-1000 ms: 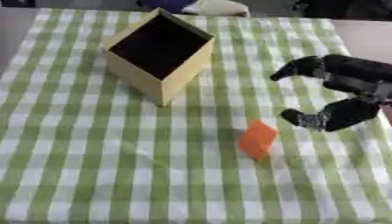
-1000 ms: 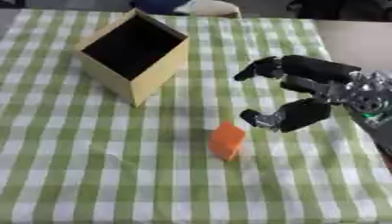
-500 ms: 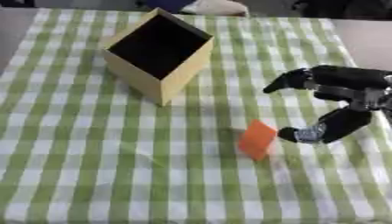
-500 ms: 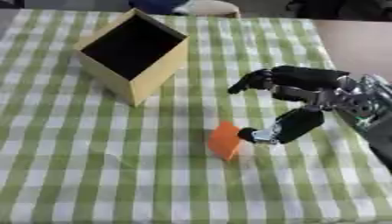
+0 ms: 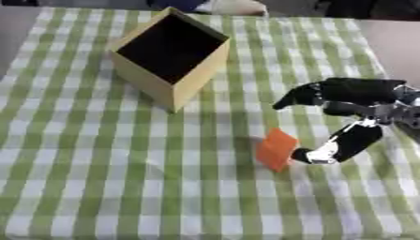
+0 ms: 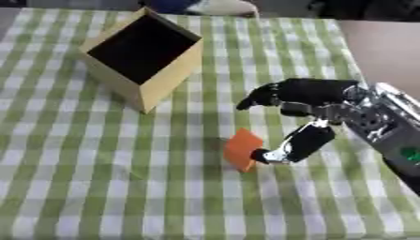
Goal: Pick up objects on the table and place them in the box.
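While the orange block (image 5: 276, 149) stands tilted on the green-checked cloth (image 5: 98, 178) of the bench, a little right of centre and well apart from the box (image 5: 168, 58), the right hand (image 6: 316, 110) is spread around it without holding it. Its thumb tip sits just beside the block's right edge, perhaps touching, though I cannot tell for sure; its fingers (image 6: 261, 96) arch above and behind the block, apart from it. So the hand is open and has hold of nothing.

The box, an open-topped yellow carton with a dark interior, stands upright toward the far left, its mouth facing up. No left hand shows in either view.

By my reading, the step in hand is the reach-and-grasp on the block, with the pickup not yet made. The next move calls for bringing the fingers down onto the block's far-left face to oppose the thumb, then lifting and carrying it up-left over the box's mouth.
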Tool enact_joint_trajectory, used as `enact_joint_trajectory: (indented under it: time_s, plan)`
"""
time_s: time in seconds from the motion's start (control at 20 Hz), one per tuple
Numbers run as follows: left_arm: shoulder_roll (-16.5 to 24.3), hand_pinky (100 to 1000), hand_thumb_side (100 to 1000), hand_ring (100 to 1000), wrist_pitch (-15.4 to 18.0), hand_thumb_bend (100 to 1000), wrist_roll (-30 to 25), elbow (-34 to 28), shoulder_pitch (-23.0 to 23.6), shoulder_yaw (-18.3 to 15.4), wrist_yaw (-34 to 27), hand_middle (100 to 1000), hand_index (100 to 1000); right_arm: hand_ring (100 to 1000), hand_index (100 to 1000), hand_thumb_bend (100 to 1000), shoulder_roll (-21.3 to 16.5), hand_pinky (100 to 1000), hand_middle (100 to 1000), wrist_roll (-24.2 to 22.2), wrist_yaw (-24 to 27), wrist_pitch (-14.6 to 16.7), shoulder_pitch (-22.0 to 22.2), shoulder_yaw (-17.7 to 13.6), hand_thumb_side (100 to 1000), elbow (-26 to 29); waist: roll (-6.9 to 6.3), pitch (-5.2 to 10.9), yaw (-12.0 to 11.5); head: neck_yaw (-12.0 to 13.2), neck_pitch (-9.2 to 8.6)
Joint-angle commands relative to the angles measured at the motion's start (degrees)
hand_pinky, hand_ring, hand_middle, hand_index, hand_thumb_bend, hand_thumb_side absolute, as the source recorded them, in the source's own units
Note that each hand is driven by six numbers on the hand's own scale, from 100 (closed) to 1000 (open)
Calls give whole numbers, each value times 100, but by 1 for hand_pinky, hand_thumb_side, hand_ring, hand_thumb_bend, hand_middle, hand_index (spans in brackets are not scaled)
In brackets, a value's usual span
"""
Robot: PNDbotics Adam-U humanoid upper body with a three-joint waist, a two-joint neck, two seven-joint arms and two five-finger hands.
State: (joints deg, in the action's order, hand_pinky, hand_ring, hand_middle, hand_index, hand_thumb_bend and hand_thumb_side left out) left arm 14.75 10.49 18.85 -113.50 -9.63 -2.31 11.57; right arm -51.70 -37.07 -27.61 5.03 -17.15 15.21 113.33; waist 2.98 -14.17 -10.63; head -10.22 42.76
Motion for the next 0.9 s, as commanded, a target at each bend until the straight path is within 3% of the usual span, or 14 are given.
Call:
enact_joint_trajectory:
  time_s: [0.05, 0.9]
  plan:
    - [116, 710, 733, 589, 9, 455, -18, -109, -56, -2, -22, 611, 684, 899, 958, 364, -107, 884, 853, -80, -25, 10, -70, -9, 608, -18, -3, 58, -9, -1, 33]
    - [79, 710, 736, 588, 9, 450, -71, -109, -92, 33, -46, 611, 683, 896, 948, 374, 129, 877, 850, -136, -224, 50, -236, 245, 637, -489, -7, -15, -85, -86, 17]
